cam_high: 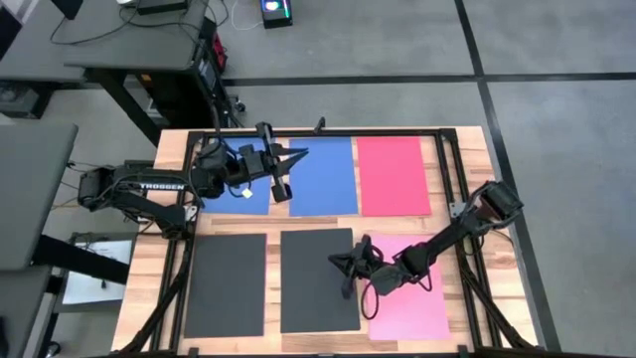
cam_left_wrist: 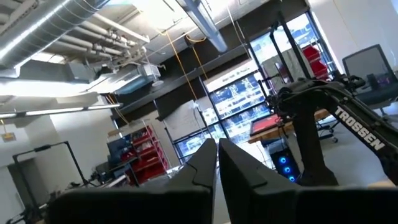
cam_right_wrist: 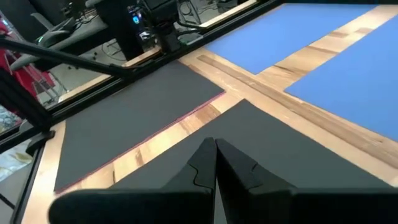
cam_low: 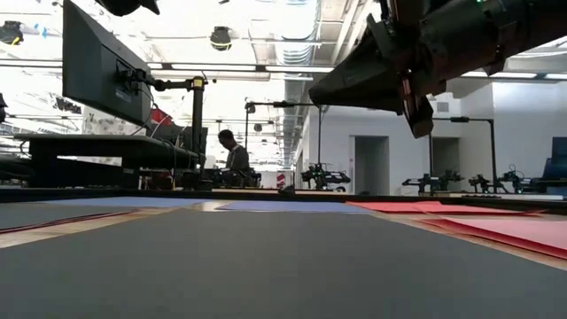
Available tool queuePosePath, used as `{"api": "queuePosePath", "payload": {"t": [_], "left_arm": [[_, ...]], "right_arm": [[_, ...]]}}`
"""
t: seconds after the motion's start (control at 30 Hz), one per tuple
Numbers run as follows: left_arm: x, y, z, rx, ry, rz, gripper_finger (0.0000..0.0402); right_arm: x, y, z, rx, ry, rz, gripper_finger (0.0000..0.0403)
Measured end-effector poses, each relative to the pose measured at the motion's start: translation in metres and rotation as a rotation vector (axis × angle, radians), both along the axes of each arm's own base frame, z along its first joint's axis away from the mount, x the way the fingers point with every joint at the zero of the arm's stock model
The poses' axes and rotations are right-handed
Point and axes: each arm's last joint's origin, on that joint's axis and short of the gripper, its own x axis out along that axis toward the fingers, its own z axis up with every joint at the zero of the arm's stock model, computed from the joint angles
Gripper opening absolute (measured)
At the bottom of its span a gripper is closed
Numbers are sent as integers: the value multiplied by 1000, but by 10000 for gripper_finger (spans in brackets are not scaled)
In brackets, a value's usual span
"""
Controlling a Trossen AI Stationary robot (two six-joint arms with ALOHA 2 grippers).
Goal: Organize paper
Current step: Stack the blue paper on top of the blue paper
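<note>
The paper lies flat on the wooden table: two blue sheets (cam_high: 323,174) (cam_high: 253,191) and a red sheet (cam_high: 394,175) along the far side, two dark grey sheets (cam_high: 227,283) (cam_high: 316,288) and a pink sheet (cam_high: 422,298) along the near side. A reddish edge (cam_right_wrist: 186,116) shows under the left dark sheet. My left gripper (cam_high: 301,155) is shut and empty, raised over the blue sheets and pointing up into the room (cam_left_wrist: 216,148). My right gripper (cam_high: 336,261) is shut and empty, above the middle dark sheet (cam_right_wrist: 280,155) and clear of it (cam_low: 415,111).
A black metal frame (cam_high: 449,149) runs round the table's edges. Strips of bare wood (cam_right_wrist: 292,106) separate the sheets. Desks, monitors and a person (cam_low: 235,151) stand in the room beyond the far edge.
</note>
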Motion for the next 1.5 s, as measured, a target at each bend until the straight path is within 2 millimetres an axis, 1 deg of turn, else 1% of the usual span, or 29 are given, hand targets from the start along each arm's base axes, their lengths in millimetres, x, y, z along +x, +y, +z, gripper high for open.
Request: {"api": "queuePosePath", "payload": {"t": [0.23, 0.37, 0.43, 0.57, 0.83, 0.97, 1.17, 1.27, 1.37, 1.5], "left_arm": [[2, 0, -4, -61, 32, -28, 1], [3, 0, -7, -66, 68, -26, 1], [4, 0, -9, -47, 95, -19, 1], [6, -3, -14, 68, 166, -48, 1], [7, -10, -17, 148, 198, -65, 4], [8, -12, -17, 165, 208, -65, 29], [8, -11, -19, 167, 225, -50, 98], [7, -11, -16, 148, 198, -36, 119], [7, -11, -14, 123, 168, -41, 124], [7, -11, -14, 111, 172, -45, 124]], "right_arm": [[-4, 8, 0, -9, 2, 29, 1], [-4, 9, 1, -38, 1, 41, 18], [-4, 9, 1, -40, 2, 41, 31], [-4, 8, 2, -37, -3, 39, 50], [-3, 8, 2, -33, -9, 36, 56], [-3, 7, 3, -33, -9, 36, 56], [-3, 7, 2, -33, -8, 36, 56], [-3, 7, 2, -33, -8, 37, 60], [-4, 10, 2, -33, -2, 66, 79], [-5, 12, 2, -46, 4, 86, 136]]}}
